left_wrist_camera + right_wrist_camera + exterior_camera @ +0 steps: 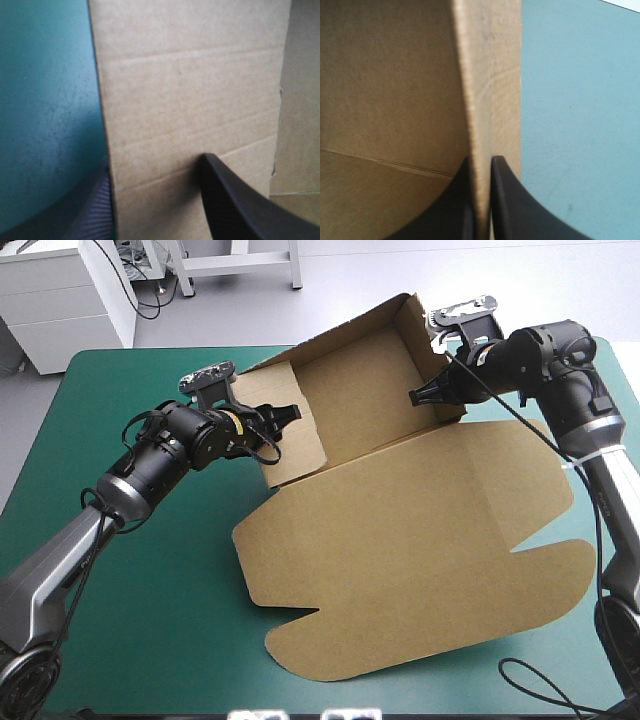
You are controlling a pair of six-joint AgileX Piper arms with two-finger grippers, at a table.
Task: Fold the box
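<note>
High view is showing the left gripper (283, 426) reaching across the teal-green table cover (150, 640) to the left raised wall of the cut brown cardboard box (400, 540). The box is sitting mid-table, its far part standing as an open tray and its lid lying flat toward the near edge. The gripper's curved black fingers (240, 205) are standing spread, one lying against the wall's face. At the tray's right wall, the right gripper (420, 397) is pinching the board's edge.
</note>
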